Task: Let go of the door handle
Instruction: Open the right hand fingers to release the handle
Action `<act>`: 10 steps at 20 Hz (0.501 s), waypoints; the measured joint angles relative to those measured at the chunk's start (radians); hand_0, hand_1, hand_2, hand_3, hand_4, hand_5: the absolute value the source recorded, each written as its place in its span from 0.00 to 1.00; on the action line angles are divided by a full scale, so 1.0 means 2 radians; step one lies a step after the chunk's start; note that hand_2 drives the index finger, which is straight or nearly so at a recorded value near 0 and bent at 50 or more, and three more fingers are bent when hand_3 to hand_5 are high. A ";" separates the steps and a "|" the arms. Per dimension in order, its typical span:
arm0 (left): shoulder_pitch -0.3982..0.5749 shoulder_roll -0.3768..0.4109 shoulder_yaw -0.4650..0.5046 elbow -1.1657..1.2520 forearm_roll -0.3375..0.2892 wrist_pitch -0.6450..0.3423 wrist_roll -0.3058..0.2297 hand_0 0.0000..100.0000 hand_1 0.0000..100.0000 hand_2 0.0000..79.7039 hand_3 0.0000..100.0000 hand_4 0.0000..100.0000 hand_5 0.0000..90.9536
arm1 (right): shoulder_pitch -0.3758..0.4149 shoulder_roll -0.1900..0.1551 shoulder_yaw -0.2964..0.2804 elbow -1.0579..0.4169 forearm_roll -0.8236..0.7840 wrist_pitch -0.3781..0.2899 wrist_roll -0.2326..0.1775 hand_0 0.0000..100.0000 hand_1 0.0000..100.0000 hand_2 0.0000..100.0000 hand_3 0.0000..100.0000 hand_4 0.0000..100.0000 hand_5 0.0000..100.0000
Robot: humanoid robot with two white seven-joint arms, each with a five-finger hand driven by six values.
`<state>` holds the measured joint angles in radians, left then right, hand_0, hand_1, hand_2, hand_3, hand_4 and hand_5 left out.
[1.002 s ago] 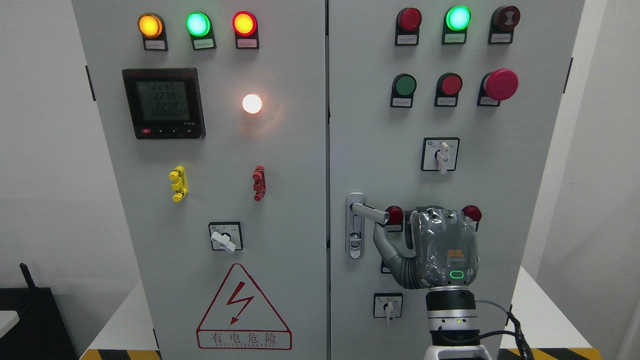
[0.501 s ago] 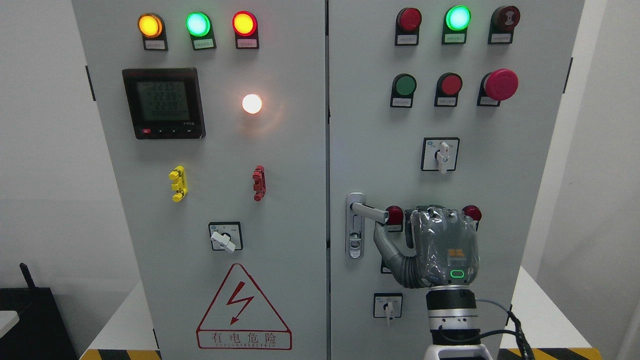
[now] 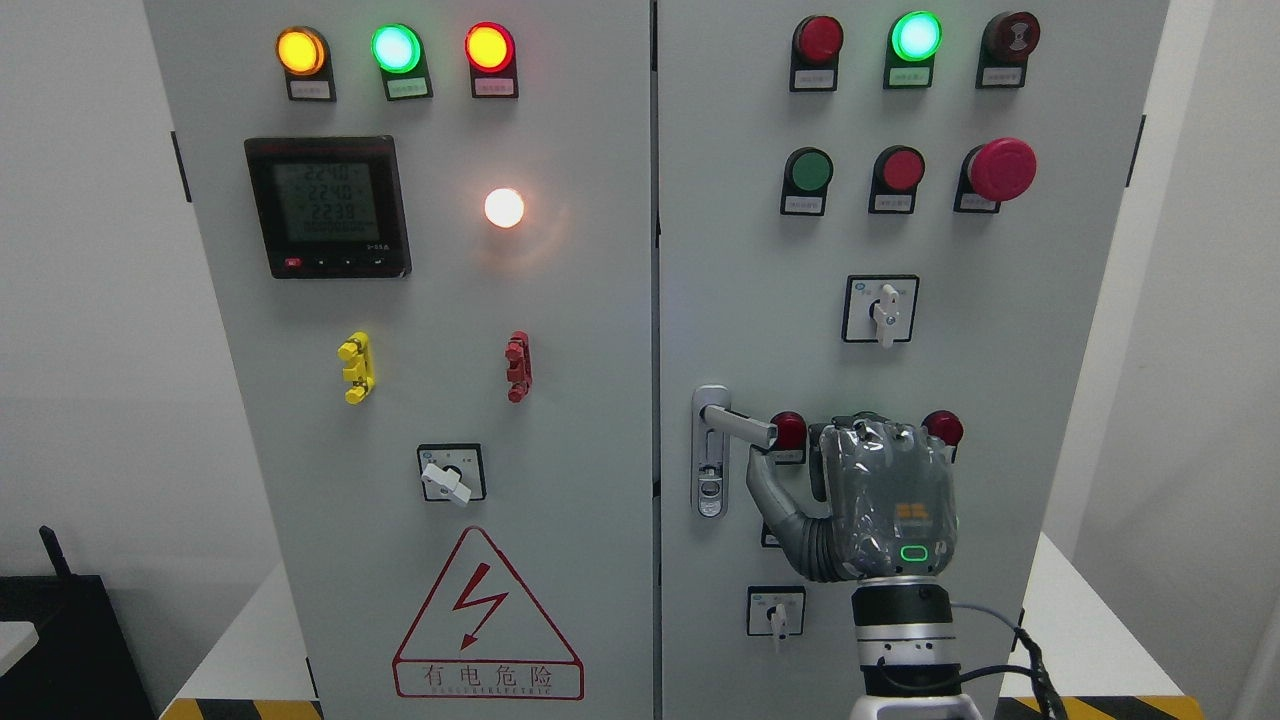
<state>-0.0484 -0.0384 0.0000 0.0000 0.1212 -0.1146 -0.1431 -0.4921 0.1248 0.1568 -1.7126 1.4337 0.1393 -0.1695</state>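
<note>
**Grey-sleeved hand beside lever: little movement on record**

Item: right hand point(image 3: 885, 500), grey covering, green lit ring at the wrist, arm entering from the lower right. Seen from the back of the palm; the fingers curl away toward the cabinet door point(image 3: 740, 300) and are largely hidden, so whether they hold anything cannot be told. The thumb point(image 3: 768, 490) reaches up and left, its tip just below the free end of the lever.

Item: door handle point(image 3: 738, 424), metal lever on a vertical backplate near the left edge of the right-hand door, pointing right with a slight downward tilt.

Change noted: against the frames a second and half a second back, the hand has sunk very slightly and the wrist has edged right; the lever's angle is unaltered and the thumb remains beside its end.

Assessment: the release looks at most begun. The palm is already clear of the lever, but the hand has not withdrawn. Left hand not in view.
</note>
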 measured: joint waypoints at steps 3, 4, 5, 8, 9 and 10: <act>0.000 0.000 0.000 0.000 0.000 -0.002 0.000 0.12 0.39 0.00 0.00 0.00 0.00 | 0.016 -0.002 0.001 -0.008 0.000 -0.007 -0.006 0.46 0.22 0.99 1.00 0.93 0.94; 0.000 0.000 0.000 0.000 0.000 -0.002 0.000 0.12 0.39 0.00 0.00 0.00 0.00 | 0.023 -0.002 0.001 -0.012 0.000 -0.014 -0.010 0.46 0.22 0.98 1.00 0.93 0.94; 0.000 0.000 0.000 0.000 0.000 -0.003 0.000 0.12 0.39 0.00 0.00 0.00 0.00 | 0.030 -0.003 0.001 -0.016 0.000 -0.020 -0.014 0.47 0.22 0.97 1.00 0.93 0.94; 0.000 0.000 0.000 0.000 0.000 -0.003 0.000 0.12 0.39 0.00 0.00 0.00 0.00 | 0.052 -0.007 0.001 -0.030 -0.001 -0.049 -0.032 0.48 0.21 0.88 1.00 0.87 0.88; 0.000 0.000 0.000 0.000 0.000 -0.003 0.000 0.12 0.39 0.00 0.00 0.00 0.00 | 0.060 -0.009 0.000 -0.037 -0.002 -0.059 -0.037 0.48 0.20 0.79 1.00 0.84 0.82; 0.000 0.000 0.000 0.000 0.000 -0.003 0.000 0.12 0.39 0.00 0.00 0.00 0.00 | 0.068 -0.011 0.000 -0.043 -0.003 -0.070 -0.042 0.49 0.19 0.72 0.95 0.81 0.75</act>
<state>-0.0484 -0.0384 0.0000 0.0000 0.1212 -0.1212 -0.1431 -0.3562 0.1027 0.1570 -1.7980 1.4269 -0.0005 -0.2531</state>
